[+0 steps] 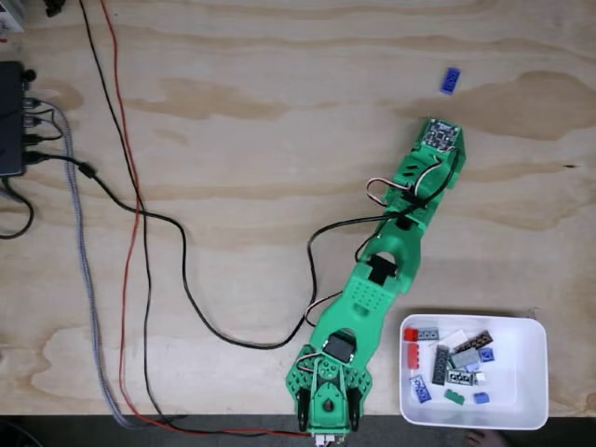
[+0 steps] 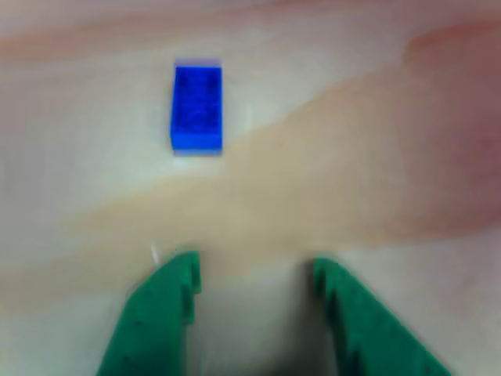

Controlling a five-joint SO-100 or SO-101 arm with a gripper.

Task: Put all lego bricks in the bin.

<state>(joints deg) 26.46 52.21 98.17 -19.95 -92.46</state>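
Note:
One blue lego brick (image 1: 451, 80) lies alone on the wooden table, a short way beyond the tip of my green arm. In the other view the same blue brick (image 2: 196, 108) sits up and to the left of my gripper (image 2: 254, 274), whose green toothed fingers (image 2: 168, 309) stand open with nothing between them. The white bin (image 1: 521, 410) rests at the lower right of the fixed view and holds several lego bricks (image 1: 454, 363) in red, grey, blue, green, white and brown. In the fixed view my gripper (image 1: 440, 130) points toward the lone brick from below.
Black and red cables (image 1: 140, 233) and a braided grey cable (image 1: 86, 270) run across the left half of the table. A black box (image 1: 11, 116) sits at the left edge. The arm's base (image 1: 328, 396) stands at the front edge beside the bin.

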